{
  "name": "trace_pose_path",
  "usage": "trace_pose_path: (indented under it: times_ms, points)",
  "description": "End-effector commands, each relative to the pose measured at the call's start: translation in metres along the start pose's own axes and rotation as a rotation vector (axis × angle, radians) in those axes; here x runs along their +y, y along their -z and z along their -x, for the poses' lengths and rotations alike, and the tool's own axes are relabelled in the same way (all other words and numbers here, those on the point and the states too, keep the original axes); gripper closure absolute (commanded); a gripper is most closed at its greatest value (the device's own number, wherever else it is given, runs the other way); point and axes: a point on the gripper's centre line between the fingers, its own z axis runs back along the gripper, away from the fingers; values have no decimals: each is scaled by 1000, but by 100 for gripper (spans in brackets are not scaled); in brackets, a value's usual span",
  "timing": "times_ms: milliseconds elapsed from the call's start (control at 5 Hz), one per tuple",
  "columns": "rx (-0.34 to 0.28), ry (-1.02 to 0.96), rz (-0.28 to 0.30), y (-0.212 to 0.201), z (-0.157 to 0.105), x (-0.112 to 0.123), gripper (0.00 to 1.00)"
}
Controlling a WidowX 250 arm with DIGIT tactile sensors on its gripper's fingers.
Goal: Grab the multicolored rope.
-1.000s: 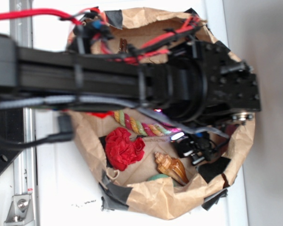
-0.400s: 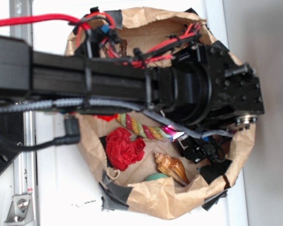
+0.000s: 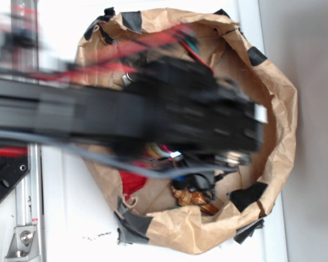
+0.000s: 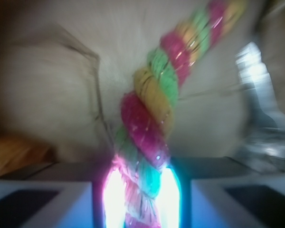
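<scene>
Gripper clamped on multicolored rope inside paper bag.

Wrist view: gripper (image 4: 137,199) pads press both sides of the multicolored rope (image 4: 154,114); rope runs from 6 o'clock up twd 1 o'clock over brown paper. Exterior view blurred: arm (image 3: 153,117) covers the paper bag (image 3: 273,109); seashell (image 3: 194,199) at 6 o'clock, red fabric (image 3: 132,183) w/ it at 7.

The black arm (image 3: 98,117) stretches in from the left of the exterior view, motion-blurred, its wrist block over the middle of the frame. In the wrist view the hand (image 4: 138,202) sits at the bottom edge, its two fingers (image 4: 42,204) close together, clamped on the multicolored rope (image 4: 154,118) between them
</scene>
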Motion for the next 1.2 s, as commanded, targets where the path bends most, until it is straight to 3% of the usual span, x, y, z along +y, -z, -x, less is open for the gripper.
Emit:
trace_pose_path:
  times_ms: [0, 200, 600, 1000]
  points:
    - [-120, 31, 78, -103, 3, 40, 100]
    - [-95, 20, 83, -115, 1, 36, 100]
    - [-9, 101, 107, -92, -5, -5, 100]
    - [-2, 173, 100, -82, -10, -43, 100]
